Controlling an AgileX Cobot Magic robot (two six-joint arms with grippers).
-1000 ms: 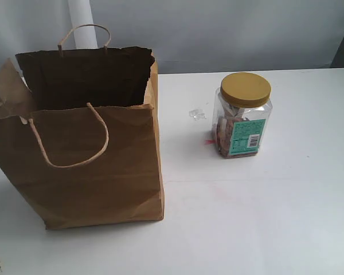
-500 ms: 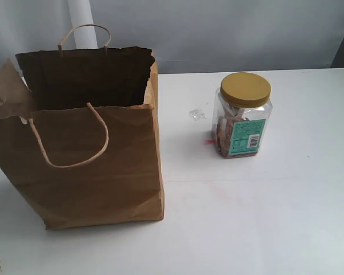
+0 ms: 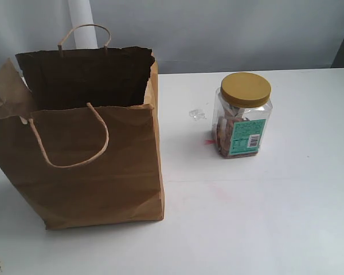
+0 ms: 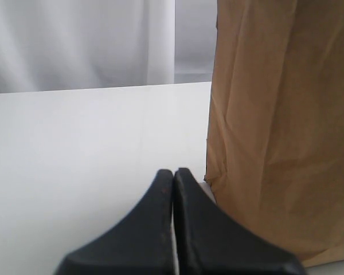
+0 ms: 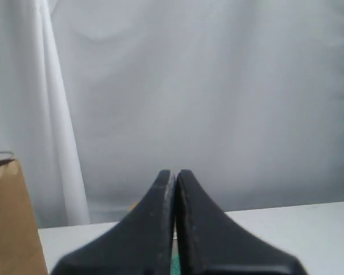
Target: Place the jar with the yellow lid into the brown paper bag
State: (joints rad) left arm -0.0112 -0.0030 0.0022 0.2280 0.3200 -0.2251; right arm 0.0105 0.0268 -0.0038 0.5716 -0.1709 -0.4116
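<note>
The bag (image 3: pixel 86 166) stands upright and open on the white table (image 3: pixel 264 217), its inside dark. One cord handle droops over its near face and the other stands above its far rim. The jar (image 3: pixel 242 117) stands upright on the table to the right of the bag, well apart from it, with its yellow lid on and its teal barcode label facing the exterior camera. Between bag and jar, nearer the jar, lies a small clear scrap (image 3: pixel 196 114), and a faint pink mark (image 3: pixel 208 141) shows by the jar's foot. The left gripper (image 4: pixel 173 172) has its black fingers pressed together, holding nothing, just beside the bag's creased side. The right gripper (image 5: pixel 173 172) also has its fingers pressed together, holding nothing, with an edge of the bag off to one side of it
</note>
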